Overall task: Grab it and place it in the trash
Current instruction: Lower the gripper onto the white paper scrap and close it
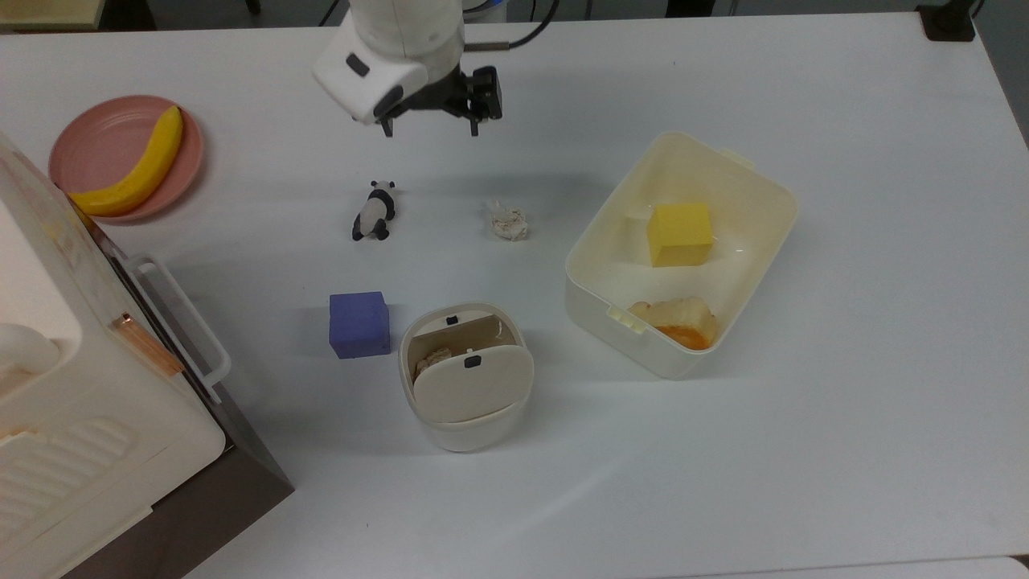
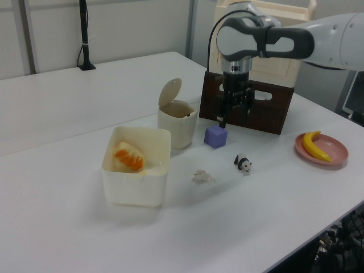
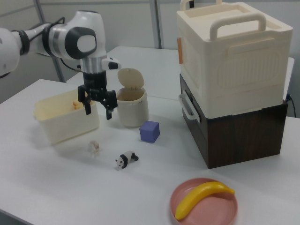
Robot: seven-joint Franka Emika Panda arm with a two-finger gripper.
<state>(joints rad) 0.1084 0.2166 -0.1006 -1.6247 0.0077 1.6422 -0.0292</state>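
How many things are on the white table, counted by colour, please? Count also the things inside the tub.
Cream-white: 4 (paper wad, trash bin, tub, big storage box)
Yellow: 2 (banana, yellow block)
Pink: 1 (plate)
Purple: 1 (cube)
Black-and-white: 1 (panda figurine)
Orange-and-pale: 1 (food piece)
Total: 10

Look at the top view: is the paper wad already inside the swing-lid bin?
No, the paper wad lies on the bare table, apart from the swing-lid bin.
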